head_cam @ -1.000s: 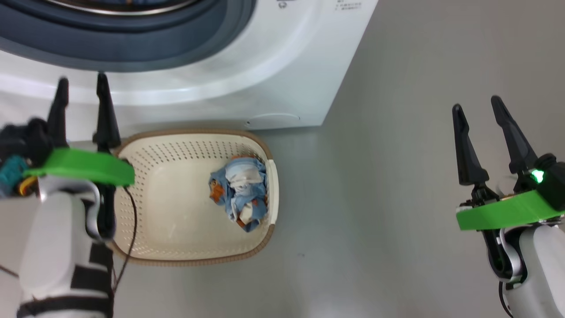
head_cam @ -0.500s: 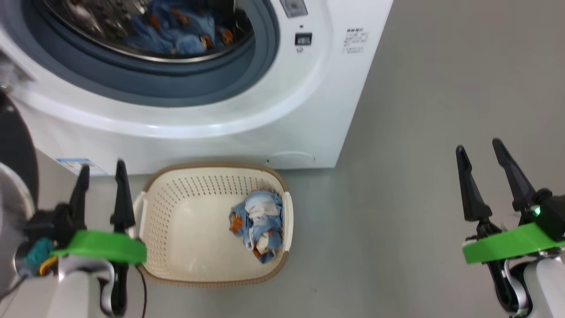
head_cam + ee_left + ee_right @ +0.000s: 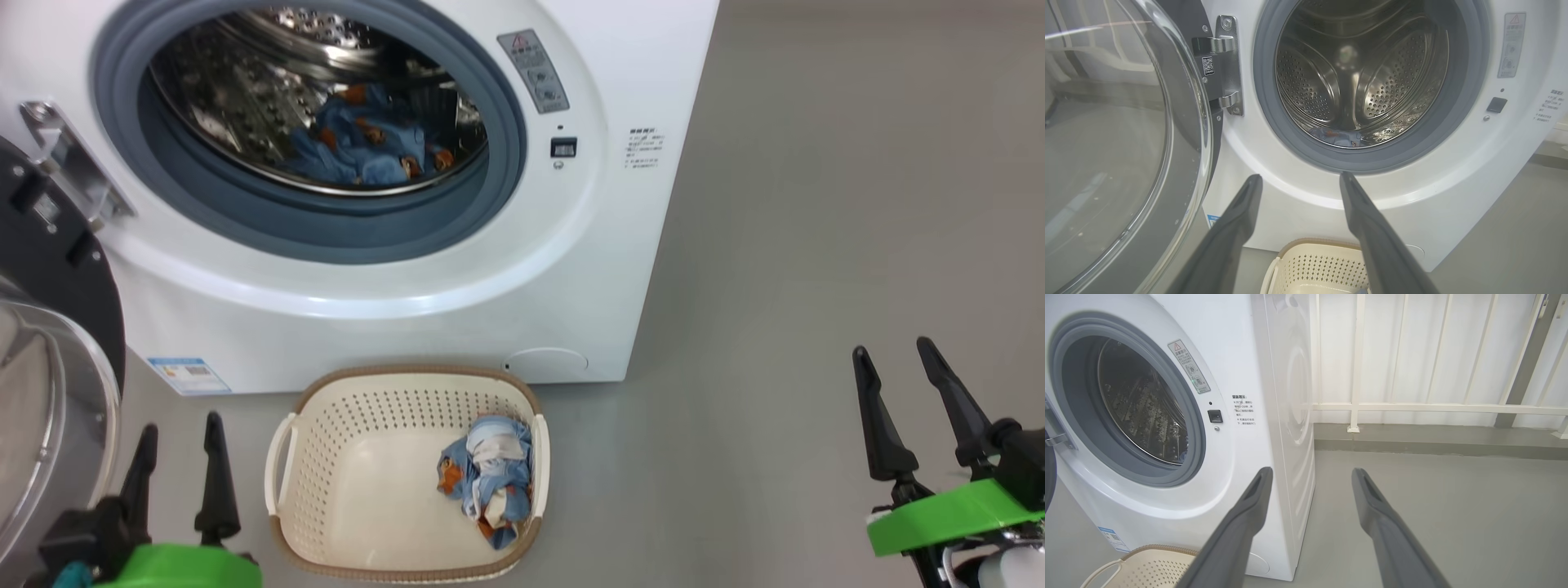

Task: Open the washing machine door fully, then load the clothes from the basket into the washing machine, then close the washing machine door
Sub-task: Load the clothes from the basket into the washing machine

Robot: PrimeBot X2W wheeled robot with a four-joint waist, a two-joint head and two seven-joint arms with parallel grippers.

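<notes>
The washing machine [image 3: 629,269] is a white front-loader. A grey-blue gasket [image 3: 326,237] rings its perforated steel drum [image 3: 245,90], and a blue label sticker [image 3: 188,374] sits low on the front panel.

The washing machine door [image 3: 57,408] stands swung open on the machine's left side. It has a black ring and a clear bulging glass bowl.

The garment in the drum [image 3: 359,151] is light blue with orange-brown bear print and lies at the bottom.

The basket [image 3: 326,506] is cream and perforated with a brown rim. It stands on the grey floor [image 3: 816,204] just in front of the machine. The garment in the basket [image 3: 490,482] has the same print and lies crumpled against the right wall.

The left gripper [image 3: 181,423] hovers beside the basket's left handle, jaws apart and empty. The right gripper [image 3: 891,347] hangs well apart to the right, jaws apart and empty.
</notes>
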